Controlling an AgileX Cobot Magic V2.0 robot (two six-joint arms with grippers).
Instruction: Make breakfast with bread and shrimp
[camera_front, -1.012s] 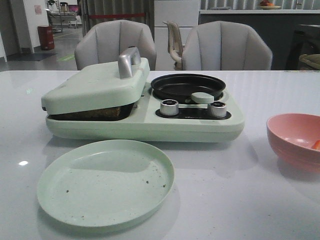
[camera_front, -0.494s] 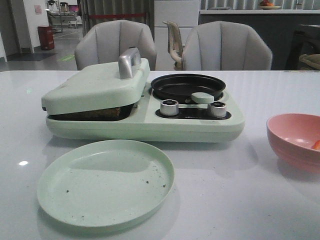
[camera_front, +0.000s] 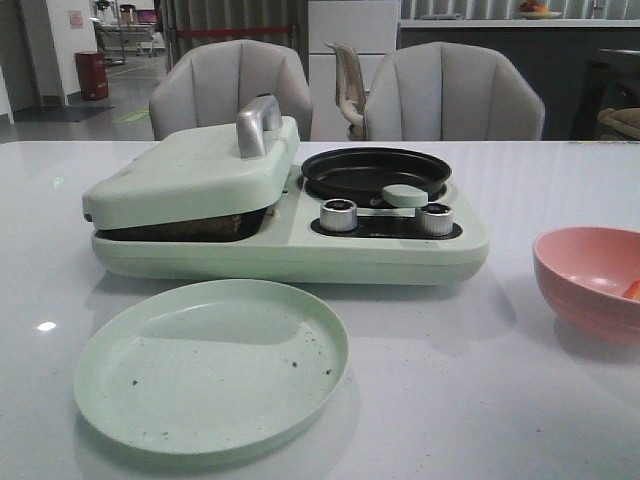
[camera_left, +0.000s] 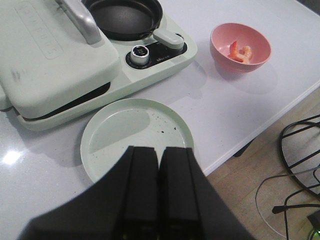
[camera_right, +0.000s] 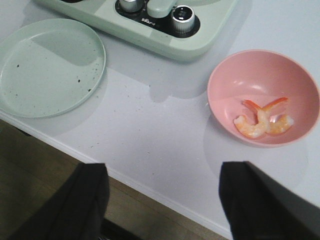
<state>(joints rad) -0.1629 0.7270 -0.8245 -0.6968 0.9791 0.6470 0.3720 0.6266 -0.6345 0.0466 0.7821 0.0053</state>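
Two shrimp (camera_right: 263, 121) lay in the pink bowl (camera_right: 250, 75), bodies curled together and their red tails spreading apart towards the cooker (camera_front: 290, 215). The bread (camera_front: 185, 228) was only a dark edge under the cooker's lid (camera_front: 190, 170) (closed almost flat). The green plate (camera_front: 211, 365) lay empty before the cooker. The left gripper (camera_left: 159, 192) was closed on nothing; the right gripper (camera_right: 162, 200) was wide open, empty.

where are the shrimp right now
The shrimp lie inside the pink bowl, on the table's right side in the front view, right of the green cooker.
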